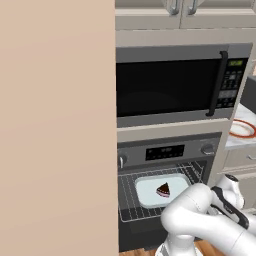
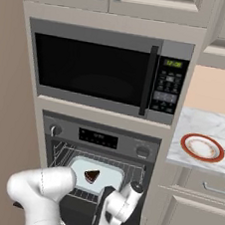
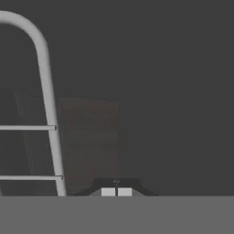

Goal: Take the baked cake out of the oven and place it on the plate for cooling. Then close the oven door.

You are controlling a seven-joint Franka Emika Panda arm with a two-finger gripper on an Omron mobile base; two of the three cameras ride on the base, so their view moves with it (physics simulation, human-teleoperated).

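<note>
The baked cake (image 1: 163,190) (image 2: 91,175), a small dark-brown wedge, sits on a pale tray (image 1: 150,195) (image 2: 108,177) on the wire rack (image 1: 130,200) inside the oven (image 1: 165,152) (image 2: 98,139). The oven cavity stands exposed, its door swung down. The arm bends low in front of the oven. In the hand view my gripper (image 3: 116,192) is shut and empty, close over a dark flat panel (image 3: 173,91) that looks like the lowered oven door. A grey rack bar (image 3: 45,91) curves past on the left. The red-rimmed plate (image 1: 242,129) (image 2: 203,147) lies on the counter to the right.
A black-windowed microwave (image 1: 170,85) (image 2: 90,66) is built in directly above the oven. A tall beige wall panel (image 1: 55,125) closes off the left side. The marble counter (image 2: 208,127) with drawers below it lies to the right.
</note>
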